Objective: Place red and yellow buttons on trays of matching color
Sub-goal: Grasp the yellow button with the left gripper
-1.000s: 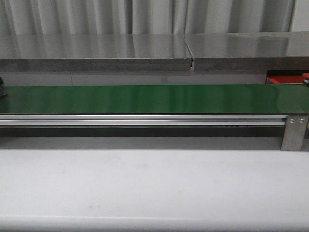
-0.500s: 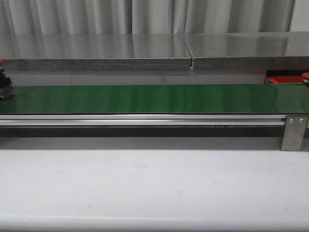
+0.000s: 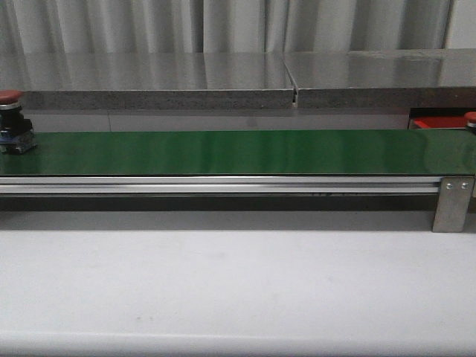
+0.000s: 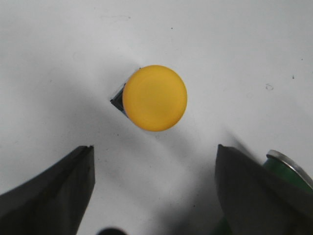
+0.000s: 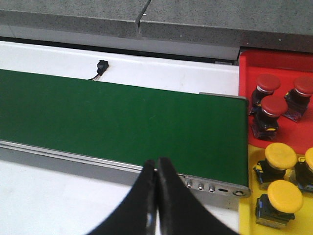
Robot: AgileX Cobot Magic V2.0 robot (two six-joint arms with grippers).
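A long green belt (image 3: 238,152) is seen running across the middle of the front view, with a red button (image 3: 13,121) standing on a dark base at its far left end. At the right edge of that view a sliver of the red tray (image 3: 437,122) is visible behind the belt. In the right wrist view, the red tray (image 5: 279,63) occupies the upper right of the frame, and three red buttons (image 5: 274,113) are grouped on it close together. Directly below it, a yellow tray (image 5: 247,196) is shown in the lower right, carrying three yellow buttons (image 5: 280,196). The right gripper (image 5: 156,166) is seen at the bottom centre, its fingers pressed together with nothing between them, over the near rail of the belt. In the left wrist view, a single yellow button (image 4: 154,98) is shown on the white table (image 4: 234,54), near the centre of the frame. The left gripper (image 4: 154,161) is spread wide, and the button lies beyond its fingertips, untouched.
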